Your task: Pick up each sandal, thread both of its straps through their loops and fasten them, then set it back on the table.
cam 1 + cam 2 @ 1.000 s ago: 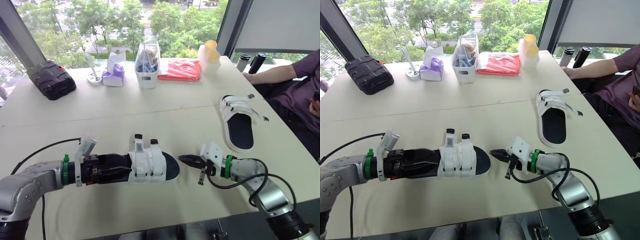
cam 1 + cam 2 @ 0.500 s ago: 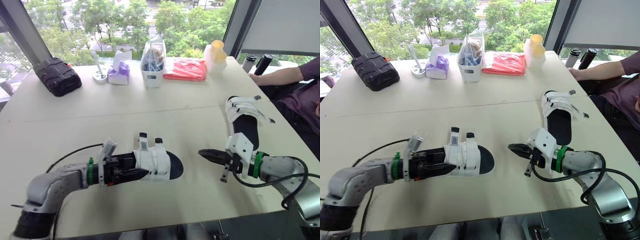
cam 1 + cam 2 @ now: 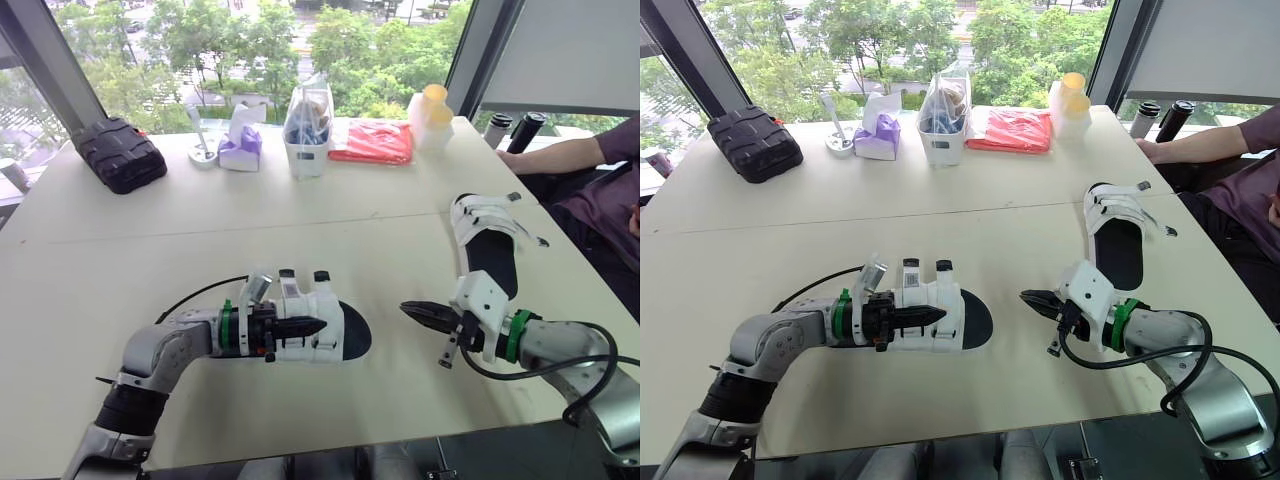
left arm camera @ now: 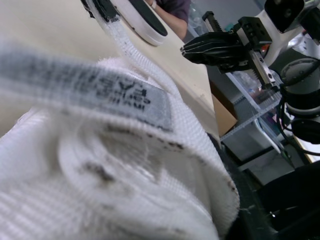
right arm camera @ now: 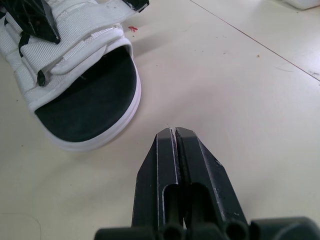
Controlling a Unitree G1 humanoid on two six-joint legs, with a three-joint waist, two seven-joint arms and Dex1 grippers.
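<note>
The near sandal, white-strapped with a dark footbed, lies on the table with two strap ends standing up. My left gripper reaches in from the heel side, its fingers drawn together against the white straps. The left wrist view is pressed up to the strap webbing and its label. My right gripper hovers shut and empty a short way off the sandal's toe. A second sandal lies at the right, toward the far side.
Along the far edge stand a black case, a tissue box, a white container, a red bag and yellow-capped bottles. A person's arm rests at the far right corner.
The left gripper's fingers have gone from wide open around the sandal's heel end to drawn together on its straps. The camera has shifted. The right gripper stays shut, slightly farther from the toe.
</note>
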